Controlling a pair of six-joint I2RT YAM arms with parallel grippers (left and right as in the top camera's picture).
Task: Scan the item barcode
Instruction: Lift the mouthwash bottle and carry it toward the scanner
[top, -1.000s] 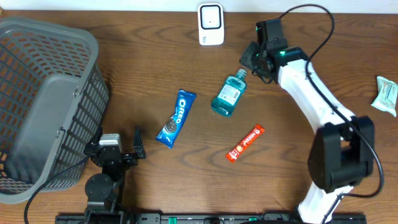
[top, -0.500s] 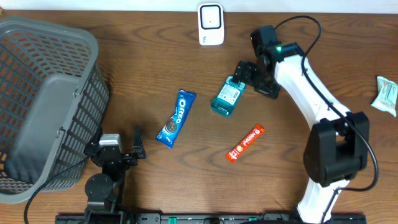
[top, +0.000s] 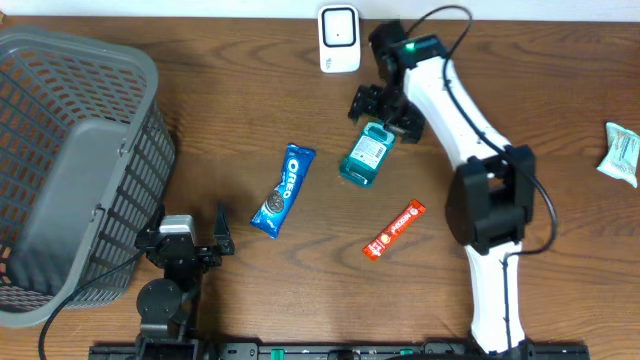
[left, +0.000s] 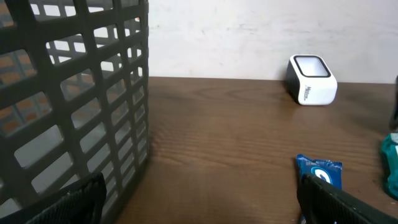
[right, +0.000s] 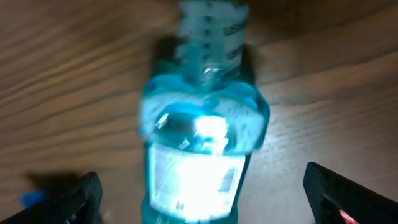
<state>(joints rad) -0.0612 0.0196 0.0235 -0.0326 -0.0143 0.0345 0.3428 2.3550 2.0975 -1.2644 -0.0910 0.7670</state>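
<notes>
the right gripper (top: 385, 112) hangs over the cap end of the bottle (top: 362, 158), its jaws spread wide. in the right wrist view the bottle (right: 200, 149) lies flat on the table (right: 74, 74) between the two fingers (right: 68, 198), label up. bare wood shows on both sides of it, so nothing is gripped. that view is blurred and no barcode can be made out on the label. from above, the bottle lies at a slant in front of the scanner (top: 339, 38), near it but apart, with its cap toward the back right. an oreo pack (top: 283, 190) lies to the bottle's left and a red bar (top: 394, 230) lies nearer the front edge. the left gripper (top: 188, 240) sits at the front beside the basket (top: 140, 170), jaws wide and empty. a green packet (top: 620, 152) lies at the far right.
</notes>
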